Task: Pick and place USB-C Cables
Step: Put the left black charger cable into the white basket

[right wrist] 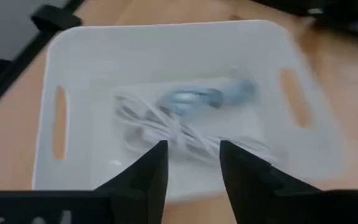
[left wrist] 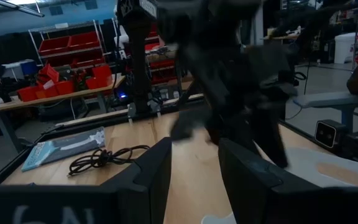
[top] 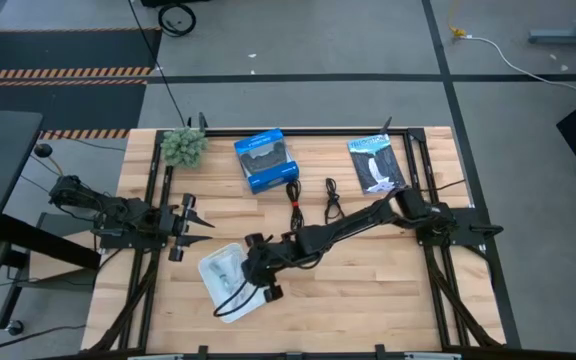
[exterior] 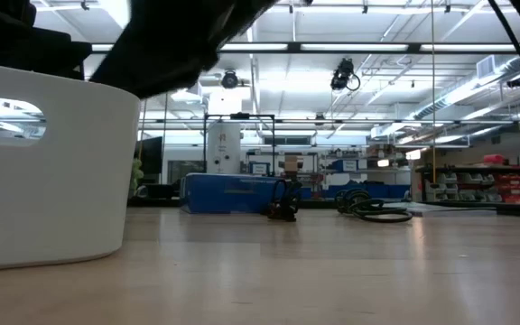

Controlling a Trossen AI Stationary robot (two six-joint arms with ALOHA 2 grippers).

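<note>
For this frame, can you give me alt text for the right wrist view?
The right gripper, fingers open and empty, hovers over a white tray on the wooden table. In the tray lie a white cable and a pale blue-grey cable, touching.

This is a workshop or robotics lab: a wooden bench [top: 368,290] stands on a grey concrete floor [top: 318,40] with hazard-striped matting [top: 58,72], and beyond the bench are red parts bins [left wrist: 73,46] on shelving under long ceiling strip lights [exterior: 350,47].
</note>
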